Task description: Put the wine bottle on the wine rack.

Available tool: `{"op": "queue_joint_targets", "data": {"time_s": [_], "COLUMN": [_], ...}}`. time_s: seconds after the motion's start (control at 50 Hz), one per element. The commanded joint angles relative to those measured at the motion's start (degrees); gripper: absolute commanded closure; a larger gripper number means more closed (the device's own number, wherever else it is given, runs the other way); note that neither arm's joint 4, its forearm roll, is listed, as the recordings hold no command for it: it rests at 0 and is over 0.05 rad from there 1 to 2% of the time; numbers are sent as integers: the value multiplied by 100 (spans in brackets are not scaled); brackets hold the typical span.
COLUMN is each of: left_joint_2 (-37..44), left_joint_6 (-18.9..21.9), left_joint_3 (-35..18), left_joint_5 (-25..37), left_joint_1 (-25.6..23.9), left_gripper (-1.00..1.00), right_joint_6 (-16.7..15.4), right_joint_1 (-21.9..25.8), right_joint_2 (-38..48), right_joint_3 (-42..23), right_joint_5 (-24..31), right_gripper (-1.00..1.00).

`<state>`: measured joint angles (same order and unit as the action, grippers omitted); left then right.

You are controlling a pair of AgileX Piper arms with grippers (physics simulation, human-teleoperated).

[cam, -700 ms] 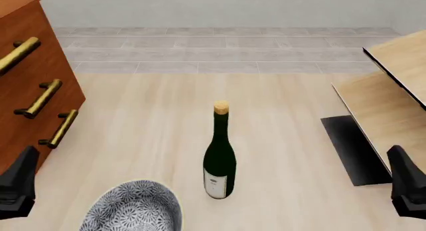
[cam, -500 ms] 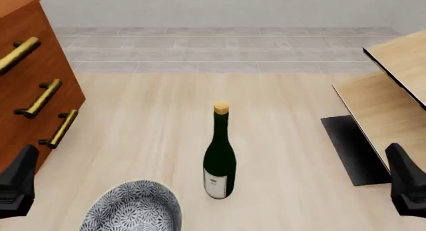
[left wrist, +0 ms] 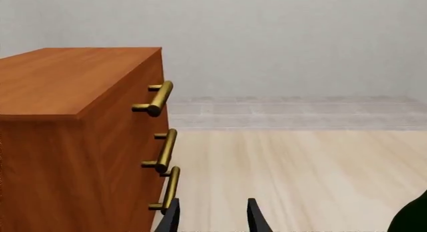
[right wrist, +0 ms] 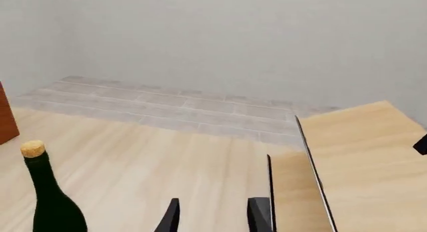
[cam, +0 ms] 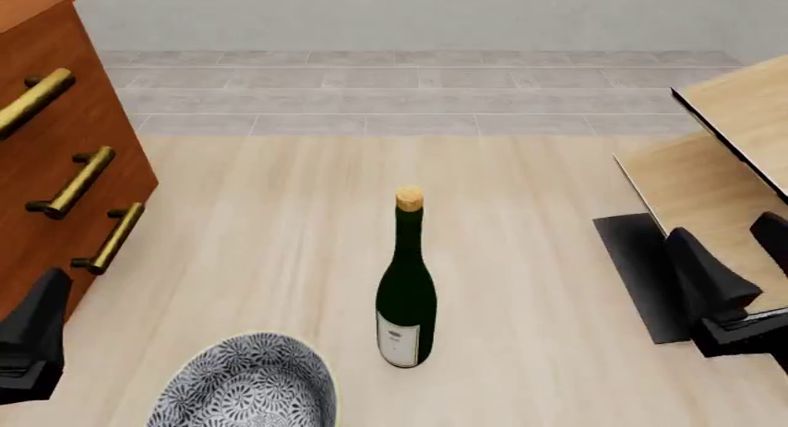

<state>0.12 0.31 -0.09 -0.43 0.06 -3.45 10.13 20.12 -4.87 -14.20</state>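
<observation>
Left: your left gripper idled by the drawer cabinet, its fingers parted and holding nothing; it needed no part in this step. Beside it lay the patterned bowl, close to the bottle's base, so the approach was best kept clear of it. Centre: the wine bottle stood upright on the worktop, untouched. Right: your right gripper, fingers apart and empty, hung in front of the wine rack. You did best to swing it level toward the bottle's body, below the neck, and close squarely there.
</observation>
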Motion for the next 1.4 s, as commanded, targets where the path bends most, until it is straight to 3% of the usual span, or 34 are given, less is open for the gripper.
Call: {"op": "queue_joint_targets", "data": {"time_s": [0.02,0.22,0.66,1.06,1.4], "left_joint_2": [-7,10,3,25,-1], "left_joint_6": [49,238,200,210,177], "left_joint_3": [8,6,4,7,8], "left_joint_5": [59,75,18,86,115], "left_joint_1": [4,-27,-28,-30,40], "left_gripper": [-100,-100,-100,-100,-100], "right_joint_6": [-80,-98,119,111,80], "right_joint_1": [507,927,1833,2611,2854], "right_joint_2": [767,1306,1935,2465,2893], "right_joint_3": [-237,-452,-875,-1112,-1204], "right_joint_5": [-424,-506,-513,-636,-950], "right_gripper": [-100,-100,-100,-100,-100]}}
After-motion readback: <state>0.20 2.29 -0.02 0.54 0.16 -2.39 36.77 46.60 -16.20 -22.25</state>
